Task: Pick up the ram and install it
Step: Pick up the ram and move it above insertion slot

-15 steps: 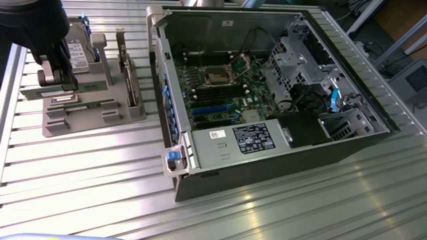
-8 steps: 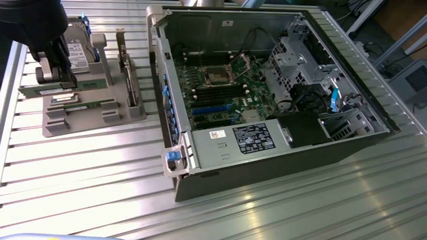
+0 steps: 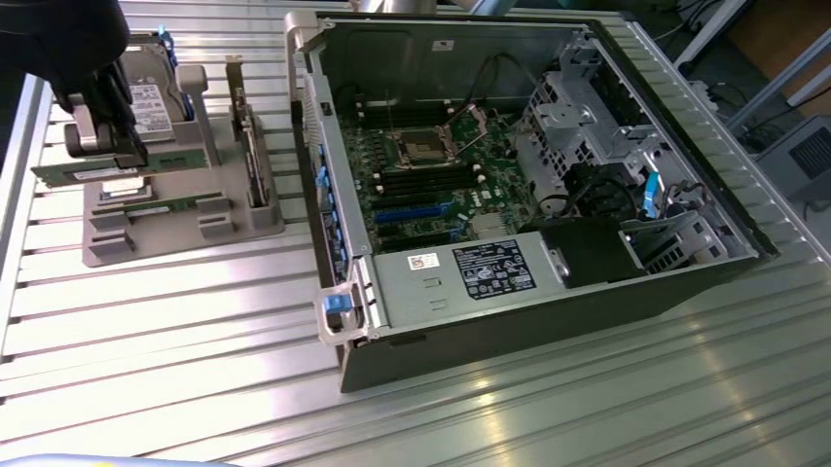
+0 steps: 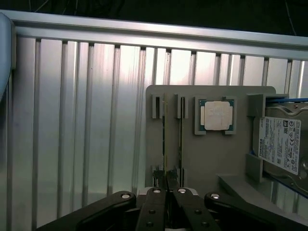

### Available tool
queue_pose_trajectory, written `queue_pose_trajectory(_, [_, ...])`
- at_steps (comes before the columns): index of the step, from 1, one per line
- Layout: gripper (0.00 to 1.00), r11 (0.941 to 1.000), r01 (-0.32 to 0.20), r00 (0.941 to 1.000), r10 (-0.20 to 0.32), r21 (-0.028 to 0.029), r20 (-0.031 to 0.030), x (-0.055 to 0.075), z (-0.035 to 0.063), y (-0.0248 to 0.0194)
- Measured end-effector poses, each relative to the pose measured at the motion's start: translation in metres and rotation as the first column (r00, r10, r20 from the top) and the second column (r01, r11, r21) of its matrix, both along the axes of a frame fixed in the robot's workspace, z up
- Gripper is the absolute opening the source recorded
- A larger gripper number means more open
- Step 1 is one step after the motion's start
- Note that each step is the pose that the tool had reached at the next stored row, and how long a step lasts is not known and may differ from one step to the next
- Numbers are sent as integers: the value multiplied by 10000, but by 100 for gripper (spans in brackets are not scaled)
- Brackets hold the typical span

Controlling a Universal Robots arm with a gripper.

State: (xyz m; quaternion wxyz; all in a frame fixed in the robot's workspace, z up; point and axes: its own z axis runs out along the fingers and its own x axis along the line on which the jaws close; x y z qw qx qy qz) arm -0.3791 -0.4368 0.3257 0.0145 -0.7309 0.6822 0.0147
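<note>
The ram is a long green stick hanging just above the grey fixture at the exterior view's left. It hangs slightly tilted, and my gripper is shut on its middle. In the wrist view the ram is edge-on, running away from my shut fingertips. A second green stick stays seated in the fixture's slot, beside the held one. The open computer case lies at the exterior view's right, its motherboard memory slots exposed.
On the fixture stand a dark expansion card and a silver hard drive with blue rails. A processor chip lies in a recess next to the hard drive. The case wall rises between fixture and motherboard. All of it rests on a ribbed aluminium table.
</note>
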Motion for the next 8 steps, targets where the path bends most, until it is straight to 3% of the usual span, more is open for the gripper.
queue_pose_trajectory(8, [12,10000,0,10000,0,0,0,0,73,0])
